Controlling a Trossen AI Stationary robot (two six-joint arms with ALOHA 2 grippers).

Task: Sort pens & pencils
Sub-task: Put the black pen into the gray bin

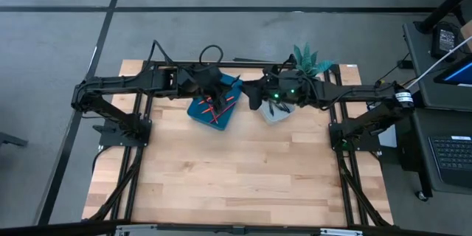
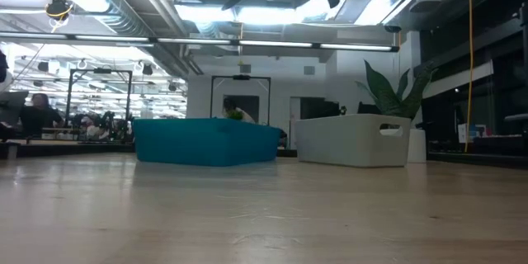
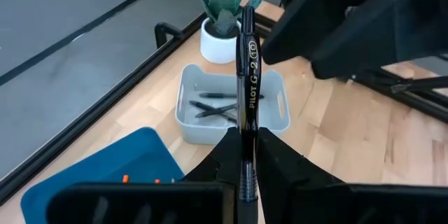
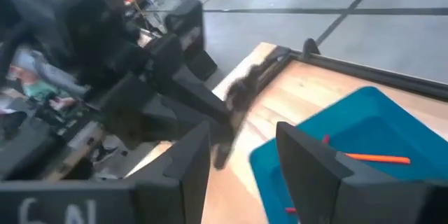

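The left gripper (image 3: 246,155) clamps one glossy black pen (image 3: 247,77) upright, the white plastic bin (image 3: 189,122) at its 12 o'clock holding slim black pens (image 3: 217,108), while the right gripper (image 4: 241,164) hangs part open above the blue tray (image 4: 371,122) with thin orange pencils (image 4: 374,158).

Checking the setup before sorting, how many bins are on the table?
2: a blue bin under the left gripper, which holds a pen, and a white bin beside it, next to the plant. None looks hidden.
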